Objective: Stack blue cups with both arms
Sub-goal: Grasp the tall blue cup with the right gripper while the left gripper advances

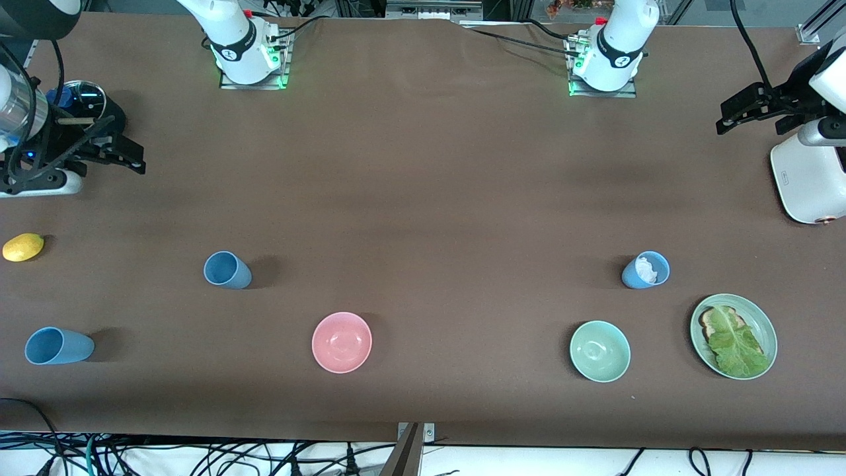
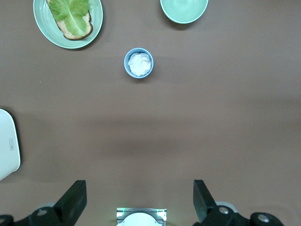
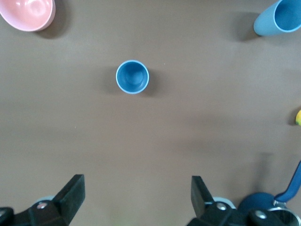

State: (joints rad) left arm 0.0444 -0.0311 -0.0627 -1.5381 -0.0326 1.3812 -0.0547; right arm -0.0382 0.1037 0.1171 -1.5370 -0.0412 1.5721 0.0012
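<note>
On the brown table (image 1: 423,165): three blue cups stand apart, unstacked, both grippers raised at the table's ends.

One empty cup (image 1: 227,270) stands toward the right arm's end, farther from the front camera than the pink bowl (image 1: 342,342). A second empty cup (image 1: 56,346) stands nearer the camera at that end, well apart from the first. The third cup (image 1: 646,270), holding crumpled white material, stands toward the left arm's end, near the green bowl (image 1: 599,351) and the plate (image 1: 767,330) of bread and lettuce. The right gripper (image 1: 125,155) hangs with fingers spread wide, holding nothing. The left gripper (image 1: 743,112) likewise hangs wide and unloaded beside a white appliance (image 1: 806,182). A lemon (image 1: 23,247) lies near the table edge.
</note>
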